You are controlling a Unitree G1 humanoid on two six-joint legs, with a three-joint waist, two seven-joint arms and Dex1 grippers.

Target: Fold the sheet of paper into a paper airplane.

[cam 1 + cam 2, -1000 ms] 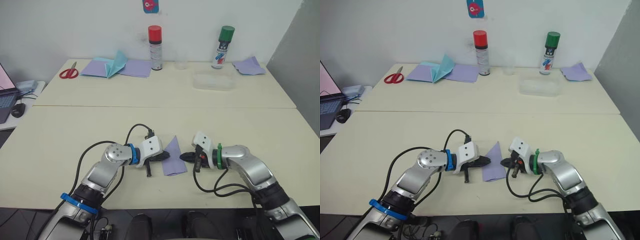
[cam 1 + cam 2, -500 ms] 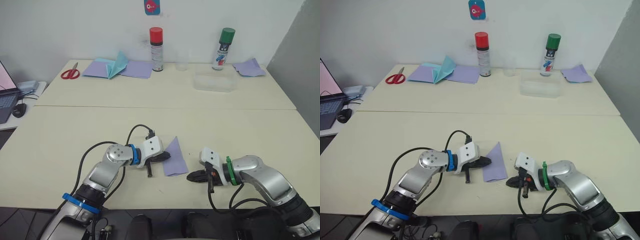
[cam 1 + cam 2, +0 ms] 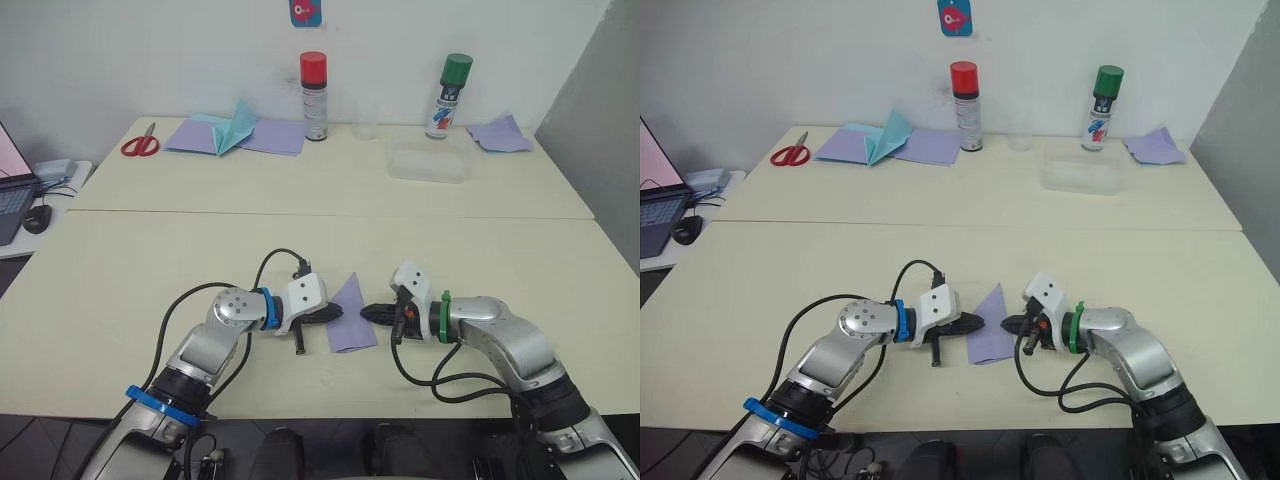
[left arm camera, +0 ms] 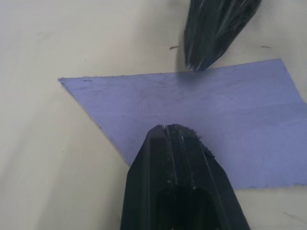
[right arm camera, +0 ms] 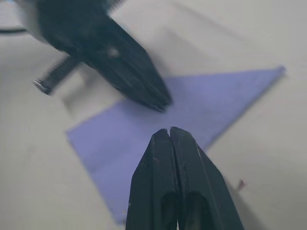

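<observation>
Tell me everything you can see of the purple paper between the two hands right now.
The paper is a thin lavender sheet, already folded into a flat slanted shape with one pointed corner aimed away from the robot. It lies flat on the cream table near the front edge. The left hand, fingers shut, presses its tip on the paper's left part. The right hand, also shut, has its tip at the paper's right edge.

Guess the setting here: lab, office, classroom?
Probably a lab or office craft bench: plain cream tables against a white wall, with scissors, spare lavender sheets and two spray cans along the back, and a laptop on a side desk.
</observation>
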